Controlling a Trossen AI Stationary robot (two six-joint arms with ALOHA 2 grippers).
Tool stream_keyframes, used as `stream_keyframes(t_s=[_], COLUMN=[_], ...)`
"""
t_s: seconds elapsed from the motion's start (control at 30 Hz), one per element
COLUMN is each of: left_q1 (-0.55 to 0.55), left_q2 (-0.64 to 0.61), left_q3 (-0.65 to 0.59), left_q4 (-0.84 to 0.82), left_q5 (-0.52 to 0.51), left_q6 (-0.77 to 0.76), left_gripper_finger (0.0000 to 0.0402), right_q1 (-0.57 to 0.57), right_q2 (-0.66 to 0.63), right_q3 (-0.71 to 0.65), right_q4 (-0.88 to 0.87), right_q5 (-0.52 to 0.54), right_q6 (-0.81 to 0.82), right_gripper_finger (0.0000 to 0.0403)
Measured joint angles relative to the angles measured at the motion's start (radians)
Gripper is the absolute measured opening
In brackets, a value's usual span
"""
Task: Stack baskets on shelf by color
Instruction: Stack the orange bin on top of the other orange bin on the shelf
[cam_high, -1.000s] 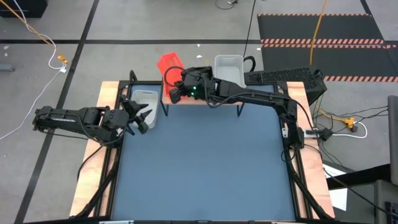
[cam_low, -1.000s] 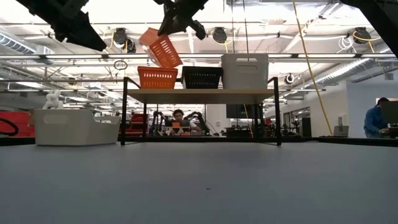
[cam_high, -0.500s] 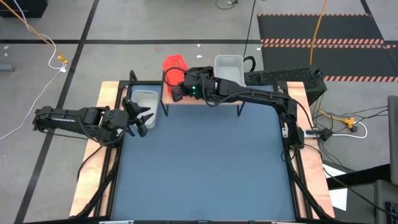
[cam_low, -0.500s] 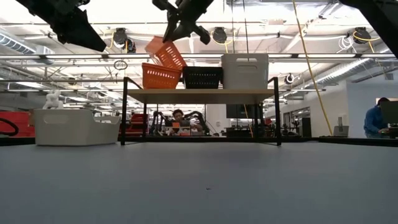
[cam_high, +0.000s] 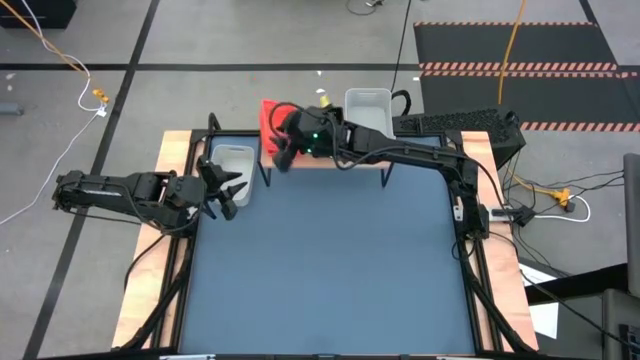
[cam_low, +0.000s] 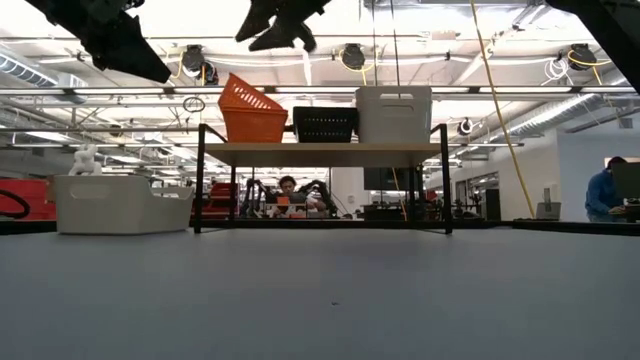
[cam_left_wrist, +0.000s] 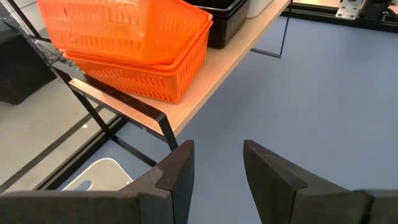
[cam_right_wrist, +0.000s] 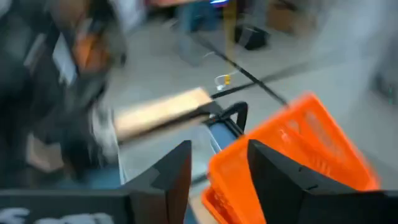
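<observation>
Two red-orange baskets (cam_low: 252, 112) sit nested at the left end of the shelf (cam_low: 325, 153). The upper one (cam_left_wrist: 124, 25) lies tilted in the lower one. Beside them on the plank stand a black basket (cam_low: 325, 123) and a white basket (cam_low: 393, 113). My right gripper (cam_low: 272, 30) hovers open just above the orange pair, clear of it; in its wrist view its fingers (cam_right_wrist: 177, 177) frame the orange basket (cam_right_wrist: 292, 155). My left gripper (cam_left_wrist: 214, 168) waits open at the table's left, facing the shelf, beside another white basket (cam_high: 235, 160) on the table.
The shelf's thin black legs (cam_low: 198, 190) stand on the blue table at its far edge. Wooden side boards (cam_high: 175, 150) run along the table's left and right. The wide middle and near part of the table (cam_high: 330, 270) lie in front of the shelf.
My right gripper has brought the tilted orange basket down into the one on the shelf, rolled its wrist, opened and let go. The basket now rests tilted in the lower basket, and the gripper stands a little above it. The left arm has kept still.
</observation>
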Motion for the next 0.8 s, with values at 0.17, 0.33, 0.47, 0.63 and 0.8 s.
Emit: stream_keyframes(t_s=[0.17,0.33,0.47,0.63,0.8], left_q1=[0.000,0.000,0.000,0.000,0.000], left_q2=[0.000,0.000,0.000,0.000,0.000], left_q3=[0.000,0.000,0.000,0.000,0.000], left_q4=[0.000,0.001,0.004,0.004,0.003], left_q5=[0.000,0.000,-0.001,-0.001,-0.001], left_q6=[0.000,0.009,0.008,0.009,0.018], left_gripper_finger=[0.0140,0.0140,0.0140,0.0140,0.0140], right_q1=[0.002,-0.014,-0.026,-0.058,-0.070], right_q2=[0.000,0.020,0.019,0.019,0.018], right_q3=[0.000,-0.012,-0.088,-0.176,-0.203], right_q4=[-0.146,-0.190,-0.068,0.053,0.091], right_q5=[-0.064,-0.135,-0.141,-0.163,-0.166], right_q6=[-0.300,-0.438,-0.535,-0.542,-0.539], right_gripper_finger=[0.0164,0.0164,0.0164,0.0164,0.0128])
